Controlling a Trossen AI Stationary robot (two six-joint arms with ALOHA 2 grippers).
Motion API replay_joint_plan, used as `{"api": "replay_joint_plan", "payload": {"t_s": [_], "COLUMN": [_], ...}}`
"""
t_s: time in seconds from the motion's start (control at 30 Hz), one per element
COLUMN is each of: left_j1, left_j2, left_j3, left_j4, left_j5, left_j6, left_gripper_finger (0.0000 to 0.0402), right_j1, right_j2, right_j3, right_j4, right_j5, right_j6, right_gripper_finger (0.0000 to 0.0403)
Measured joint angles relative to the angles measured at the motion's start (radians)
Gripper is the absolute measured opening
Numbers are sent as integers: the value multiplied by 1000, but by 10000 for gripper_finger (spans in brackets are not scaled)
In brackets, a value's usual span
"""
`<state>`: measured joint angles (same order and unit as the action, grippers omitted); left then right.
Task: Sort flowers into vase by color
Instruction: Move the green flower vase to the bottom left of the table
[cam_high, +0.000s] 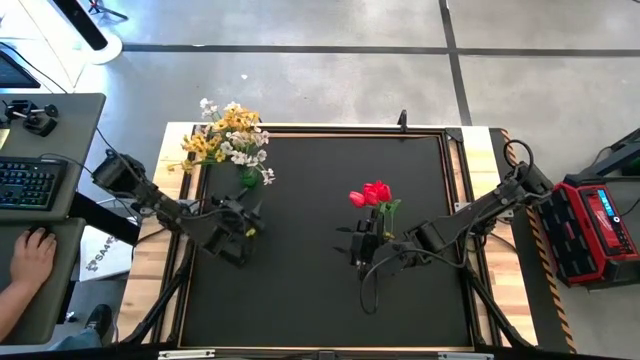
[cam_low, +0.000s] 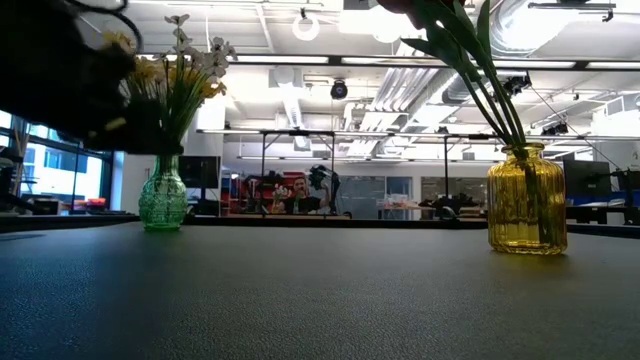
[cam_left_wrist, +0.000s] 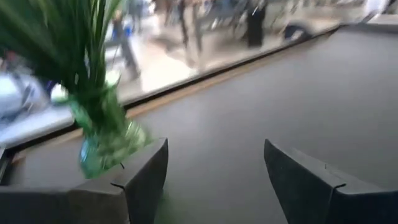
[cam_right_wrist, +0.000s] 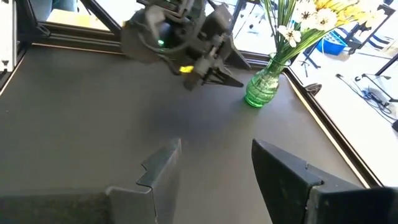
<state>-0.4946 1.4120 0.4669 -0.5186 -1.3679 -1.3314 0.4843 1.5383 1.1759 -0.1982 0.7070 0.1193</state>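
Two vases: both already filled, with no loose stem visible anywhere on the bench (cam_high: 320, 260).
Yellow and white flowers (cam_high: 228, 138): standing together in the green vase (cam_low: 162, 198) near the bench's far left corner, stems upright, heads fanning outward.
Red tulips (cam_high: 374, 194): stems upright in the amber vase (cam_low: 527, 200), right of the bench's middle.
Sorting: by the look of it mixed, since yellow and white share one vase; I judge the task near its end or needing a re-sort.
Left gripper (cam_high: 243, 222): just on the near side of the green vase, jaws spread wide and empty in its wrist view, the vase (cam_left_wrist: 102, 140) ahead and off to one side.
Right gripper (cam_high: 362, 250): close by the amber vase, on its near side, jaws apart and holding nothing.
Deciding relation: the left arm is nearer the mixed bunch; any pull must run up along the stems' vertical axis.
Person's hand (cam_high: 30, 255): resting at a desk beyond the bench's left edge.
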Motion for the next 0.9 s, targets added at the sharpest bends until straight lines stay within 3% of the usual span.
{"api": "replay_joint_plan", "payload": {"t_s": [0.2, 0.33, 0.57, 0.73, 0.9], "left_j1": [106, 104, -9, -109, -77], "left_j2": [-1, -14, -21, -21, -21], "left_j3": [0, 9, 87, 84, 41], "left_j4": [-81, -197, -511, -538, -541], "left_j5": [191, 229, 156, 28, 17], "left_j6": [-15, -120, -227, -181, -301], "left_gripper_finger": [251, 248, 241, 227, 214], "right_j1": [0, 0, 0, 0, 1], "right_j2": [0, 0, 0, 0, 0], "right_j3": [0, 0, 0, 0, 0], "right_j4": [0, 0, 0, 0, 0], "right_j5": [0, 0, 0, 0, 0], "right_j6": [4, 4, 20, 22, 22], "right_gripper_finger": [181, 181, 181, 181, 181]}}
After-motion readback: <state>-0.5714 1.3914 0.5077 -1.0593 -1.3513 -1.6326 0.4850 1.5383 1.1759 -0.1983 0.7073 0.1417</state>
